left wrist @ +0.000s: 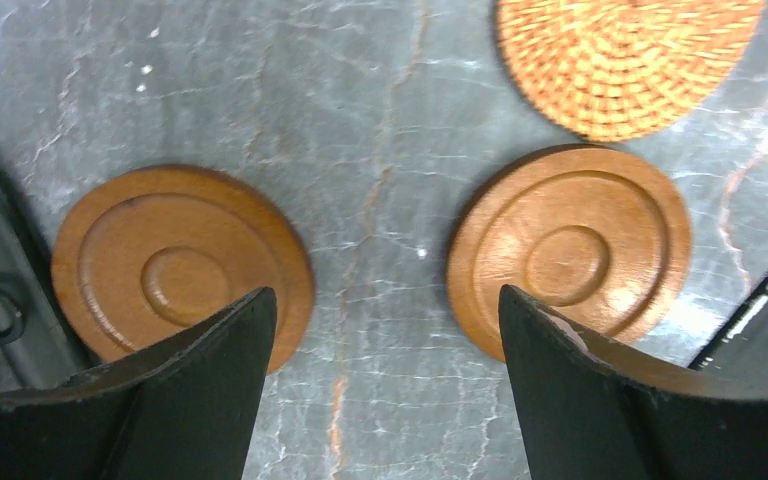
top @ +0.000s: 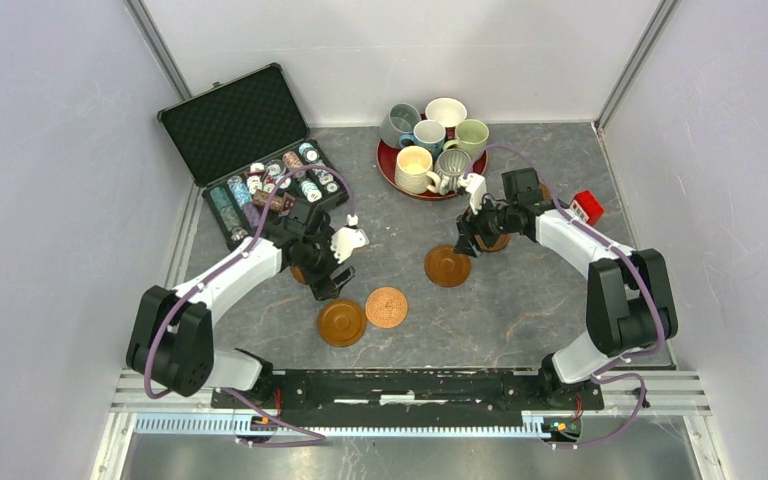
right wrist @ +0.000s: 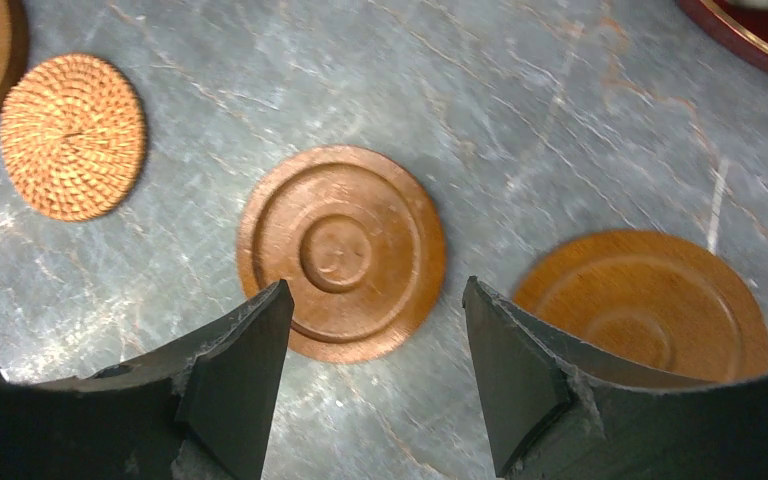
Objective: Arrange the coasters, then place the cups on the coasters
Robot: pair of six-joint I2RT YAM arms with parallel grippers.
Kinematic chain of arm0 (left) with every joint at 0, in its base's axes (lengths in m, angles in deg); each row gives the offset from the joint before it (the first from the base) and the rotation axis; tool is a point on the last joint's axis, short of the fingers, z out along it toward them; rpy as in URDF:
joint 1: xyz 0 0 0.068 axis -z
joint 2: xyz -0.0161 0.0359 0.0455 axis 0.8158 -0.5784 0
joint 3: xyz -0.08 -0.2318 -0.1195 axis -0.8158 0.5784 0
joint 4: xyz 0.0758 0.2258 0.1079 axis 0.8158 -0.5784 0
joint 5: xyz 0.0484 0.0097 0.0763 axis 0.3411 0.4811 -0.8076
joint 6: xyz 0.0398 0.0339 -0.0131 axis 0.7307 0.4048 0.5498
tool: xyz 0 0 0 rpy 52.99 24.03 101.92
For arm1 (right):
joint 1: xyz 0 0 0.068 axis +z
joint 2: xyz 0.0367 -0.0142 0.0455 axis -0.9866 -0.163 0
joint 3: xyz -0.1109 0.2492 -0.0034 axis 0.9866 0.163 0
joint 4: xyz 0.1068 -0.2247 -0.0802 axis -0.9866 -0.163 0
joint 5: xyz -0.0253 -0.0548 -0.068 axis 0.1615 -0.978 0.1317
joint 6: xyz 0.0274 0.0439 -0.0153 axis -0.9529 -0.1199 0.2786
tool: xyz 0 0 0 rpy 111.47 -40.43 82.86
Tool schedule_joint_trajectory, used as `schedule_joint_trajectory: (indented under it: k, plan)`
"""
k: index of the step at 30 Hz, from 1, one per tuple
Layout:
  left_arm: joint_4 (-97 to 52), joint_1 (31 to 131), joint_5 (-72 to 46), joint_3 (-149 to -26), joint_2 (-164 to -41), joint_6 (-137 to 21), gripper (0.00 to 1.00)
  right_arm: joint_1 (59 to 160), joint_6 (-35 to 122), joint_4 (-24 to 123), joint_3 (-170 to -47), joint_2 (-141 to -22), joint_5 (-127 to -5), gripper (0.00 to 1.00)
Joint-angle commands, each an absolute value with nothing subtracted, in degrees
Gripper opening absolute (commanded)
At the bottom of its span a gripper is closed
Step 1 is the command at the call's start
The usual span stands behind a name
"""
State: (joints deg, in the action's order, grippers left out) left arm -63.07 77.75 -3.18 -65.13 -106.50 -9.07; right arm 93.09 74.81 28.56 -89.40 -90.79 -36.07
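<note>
Six coasters lie on the grey marble table. A brown wooden coaster and a woven orange coaster sit near the front. Another brown coaster lies mid-table. My left gripper hangs open above the bare table between two wooden coasters, touching neither. My right gripper is open and empty too, just near of one wooden coaster, with a second wooden coaster partly behind its right finger. Several cups stand together on the red tray at the back.
An open black case of poker chips lies at the back left, close behind my left arm. A small red box sits at the right, beside my right arm. The woven coaster shows at the top of the left wrist view.
</note>
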Motion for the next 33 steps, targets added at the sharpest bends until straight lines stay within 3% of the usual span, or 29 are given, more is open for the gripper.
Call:
schedule_joint_trajectory:
  k: [1,7,14,21,33]
  plan:
    - [-64.3,78.8,1.8,-62.2,-101.8,-4.8,0.87,98.8,74.3,31.2,-88.5,-89.3,-34.9,0.70]
    - [-58.6,80.7,0.8,-55.3,-98.9,-3.3,0.85,106.6,73.7,32.7,-90.7,-93.2,-36.9,0.69]
    - [-51.3,88.5,-7.6,-51.0,-99.5,-4.5,0.84,107.9,72.8,33.5,-90.9,-94.3,-36.7,0.68]
    - [-47.1,88.5,-9.4,-52.3,-103.7,-6.1,0.70,108.0,72.8,33.6,-90.5,-93.7,-38.0,0.67]
    - [-41.7,88.1,-10.1,-56.7,-110.8,-9.4,0.60,107.4,72.7,33.4,-89.7,-93.2,-37.4,0.66]
